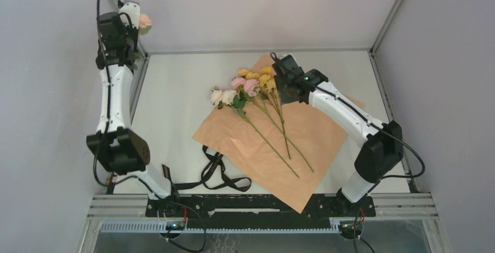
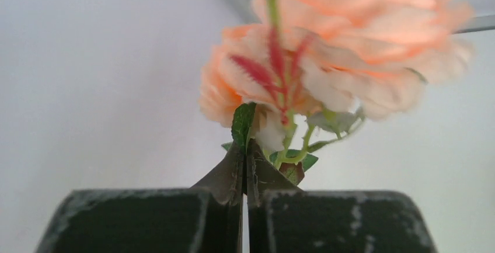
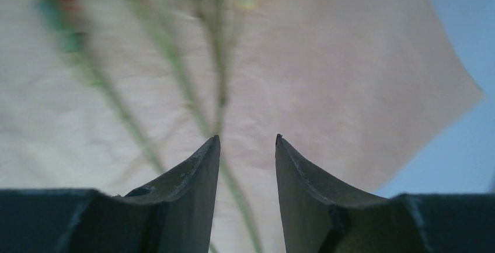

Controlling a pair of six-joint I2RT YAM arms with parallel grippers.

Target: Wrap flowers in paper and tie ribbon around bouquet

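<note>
Table (image 1: pixel 175 101): one paper (image 1: pixel 315 142), three stems (image 1: pixel 274 149), one ribbon (image 1: pixel 233 184); left gripper (image 2: pixel 245 148) tight on one bloom (image 2: pixel 350 48), right gripper (image 3: pixel 246 139) ajar

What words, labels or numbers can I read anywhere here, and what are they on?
No readable text in any view: the paper, the flowers and the peach flower in the left tool look unmarked.
A small dark patch low on the left arm: possibly a label, too small to read.

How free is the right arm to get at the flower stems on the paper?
Probably yes: the right claw hangs part open well above the stems, which lie bare on the paper with nothing between.
</note>
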